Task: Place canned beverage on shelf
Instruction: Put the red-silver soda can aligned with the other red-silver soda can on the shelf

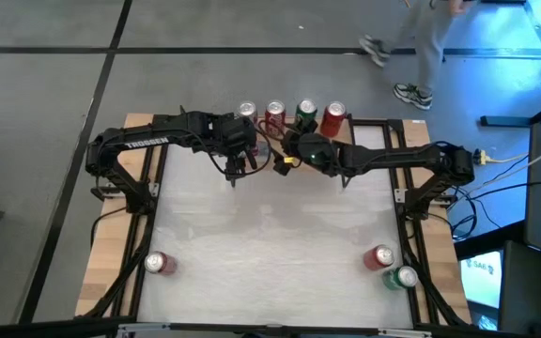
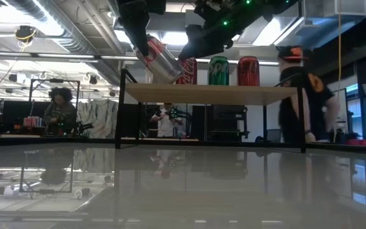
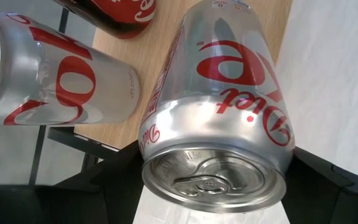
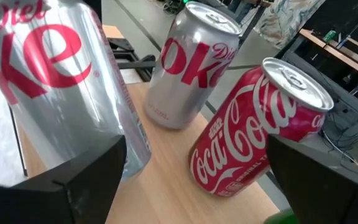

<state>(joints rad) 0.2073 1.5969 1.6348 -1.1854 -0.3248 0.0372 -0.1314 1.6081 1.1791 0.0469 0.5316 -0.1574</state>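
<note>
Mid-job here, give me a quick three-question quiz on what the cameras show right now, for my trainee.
1. True or false: the Diet Coke can in the left pincer is upright.
2. How many cans sit on the white table, away from the shelf? A one, B three, C five.
3. Fill in: the right pincer is ___, holding nothing.

Key: 1 false, it is tilted over the shelf's end. 2 B. 3 open.
</note>
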